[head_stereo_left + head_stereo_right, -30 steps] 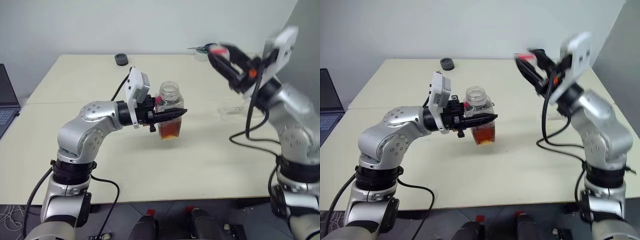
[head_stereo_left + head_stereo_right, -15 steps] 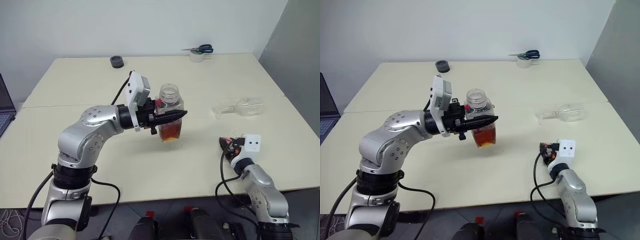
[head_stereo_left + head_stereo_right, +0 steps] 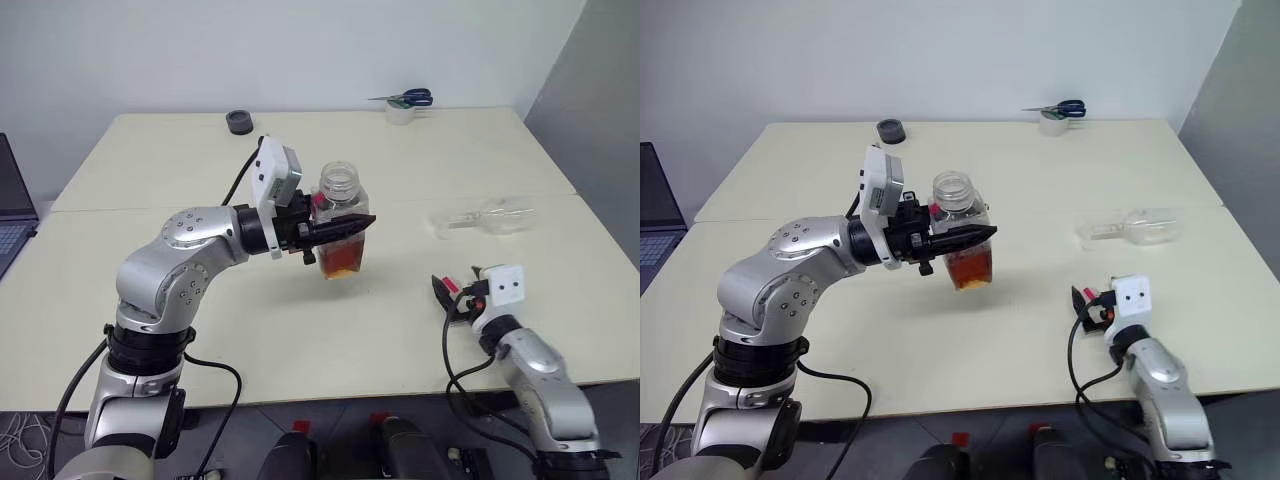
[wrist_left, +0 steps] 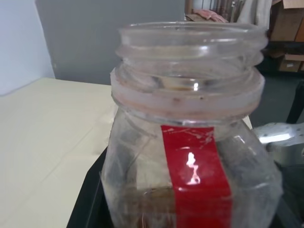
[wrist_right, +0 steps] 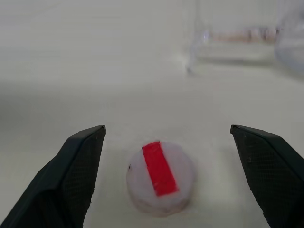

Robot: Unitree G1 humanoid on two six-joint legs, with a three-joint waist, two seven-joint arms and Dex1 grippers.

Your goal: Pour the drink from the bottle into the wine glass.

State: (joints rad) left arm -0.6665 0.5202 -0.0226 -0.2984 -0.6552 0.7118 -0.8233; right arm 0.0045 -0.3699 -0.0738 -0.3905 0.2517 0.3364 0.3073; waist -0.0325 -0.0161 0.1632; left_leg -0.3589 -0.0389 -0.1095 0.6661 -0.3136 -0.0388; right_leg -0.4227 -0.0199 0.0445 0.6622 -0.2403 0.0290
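A pale cream surface (image 3: 180, 330) stands before a white wall, with a grey wall on the right. The left hand (image 3: 340, 229) is pinched on a small squarish clear plastic bottle with a red vertical label strip (image 3: 340, 215), holding it upright above the middle of the surface; its mouth is uncapped and the reddish-brown translucent drink (image 3: 341, 261) fills only its lower part. To the right, the clear stemmed wine glass (image 3: 483, 216) lies on its side. Nearer the front edge, the right hand (image 5: 168, 178) moves low above the surface with its fingers spread wide on either side of a round whitish cap with a red strip (image 5: 160, 177), not touching it. At the far edge lie blue-handled scissors (image 3: 408, 98) and a dark round lid (image 3: 239, 121).
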